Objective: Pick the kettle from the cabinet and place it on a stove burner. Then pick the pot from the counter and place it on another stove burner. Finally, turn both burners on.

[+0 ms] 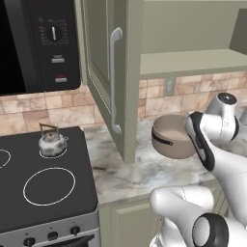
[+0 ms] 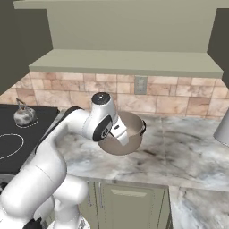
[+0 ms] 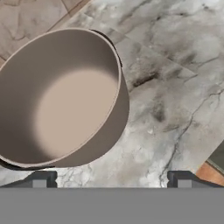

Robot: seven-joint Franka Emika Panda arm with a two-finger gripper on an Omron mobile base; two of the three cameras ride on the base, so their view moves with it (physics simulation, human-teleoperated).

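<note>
The silver kettle [image 1: 52, 143] [image 2: 24, 116] stands on the back right stove burner [image 1: 54, 153] of the black cooktop. The front ring [image 1: 49, 185] [image 2: 9, 145] is bare. The taupe pot [image 1: 171, 136] [image 2: 134, 134] [image 3: 61, 96] rests on the marbled counter [image 1: 125, 173] [image 3: 175, 87], right of the open cabinet door [image 1: 103, 58]. My gripper [image 2: 122, 139] [image 3: 111, 180] hovers over the pot's near side, open, with nothing between its fingertips [image 3: 41, 179]. In the hand view the pot lies to the upper left.
The open door with its bar handle [image 1: 114, 79] juts out over the counter between stove and pot. The pale cabinet shelf [image 1: 193, 60] [image 2: 125, 62] hangs above. A black microwave [image 1: 38, 43] sits over the stove. A grey object [image 2: 222, 127] stands at the far right.
</note>
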